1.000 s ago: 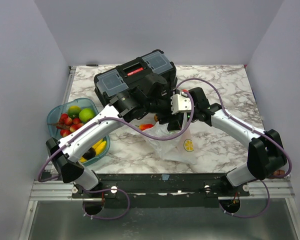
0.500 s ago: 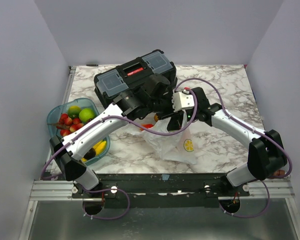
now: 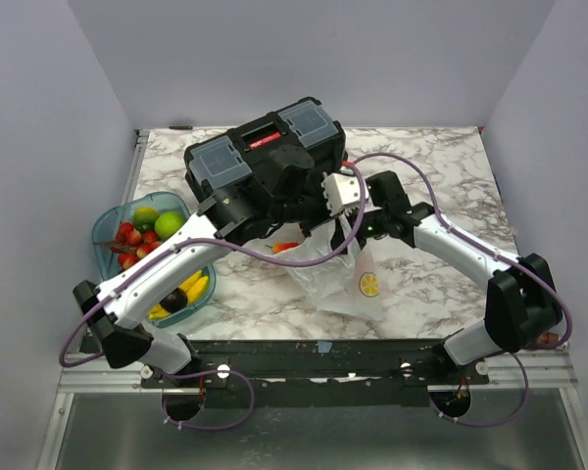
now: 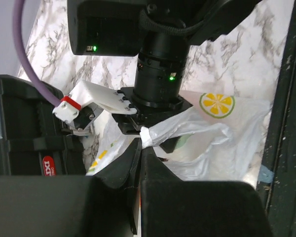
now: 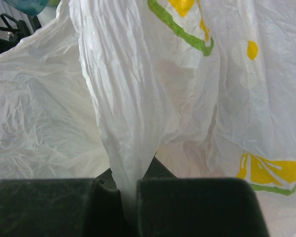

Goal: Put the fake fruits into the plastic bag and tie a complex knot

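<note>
Pinching left gripper (image 4: 140,144): twisted strand of thin whitish plastic bag (image 3: 321,284) is clamped;
Right gripper (image 5: 129,186): another bag fold is clamped

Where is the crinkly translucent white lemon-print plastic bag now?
Top view: the plastic bag lies mid-table, just in front of the black toolbox, right of the teal oval tray; the left gripper and right gripper pinch its gathered top.
</note>
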Robot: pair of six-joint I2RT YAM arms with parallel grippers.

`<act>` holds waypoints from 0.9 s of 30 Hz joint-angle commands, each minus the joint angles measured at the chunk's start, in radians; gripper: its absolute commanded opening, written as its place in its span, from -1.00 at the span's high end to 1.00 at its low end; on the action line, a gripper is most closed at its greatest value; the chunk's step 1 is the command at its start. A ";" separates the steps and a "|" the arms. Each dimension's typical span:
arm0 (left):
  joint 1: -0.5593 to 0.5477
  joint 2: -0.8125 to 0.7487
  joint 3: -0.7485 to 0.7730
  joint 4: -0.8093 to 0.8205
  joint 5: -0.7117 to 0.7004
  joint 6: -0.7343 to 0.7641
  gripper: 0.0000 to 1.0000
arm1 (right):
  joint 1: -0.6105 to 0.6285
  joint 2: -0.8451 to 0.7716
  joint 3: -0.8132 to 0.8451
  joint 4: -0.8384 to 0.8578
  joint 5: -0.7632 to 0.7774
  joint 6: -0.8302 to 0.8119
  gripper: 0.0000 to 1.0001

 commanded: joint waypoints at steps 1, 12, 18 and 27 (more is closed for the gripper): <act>0.002 -0.129 -0.038 0.122 -0.002 -0.132 1.00 | -0.004 0.046 0.025 0.028 0.040 -0.032 0.96; 0.001 -0.111 -0.041 0.145 -0.142 -0.263 1.00 | -0.075 -0.122 0.227 -0.013 0.211 -0.020 -0.74; 0.002 -0.084 -0.015 0.138 -0.192 -0.330 1.00 | -0.184 -0.189 0.272 -0.044 0.254 -0.039 -0.89; 0.006 0.017 0.191 0.056 -0.236 -0.451 1.00 | -0.272 -0.457 0.209 0.095 0.316 0.062 -0.98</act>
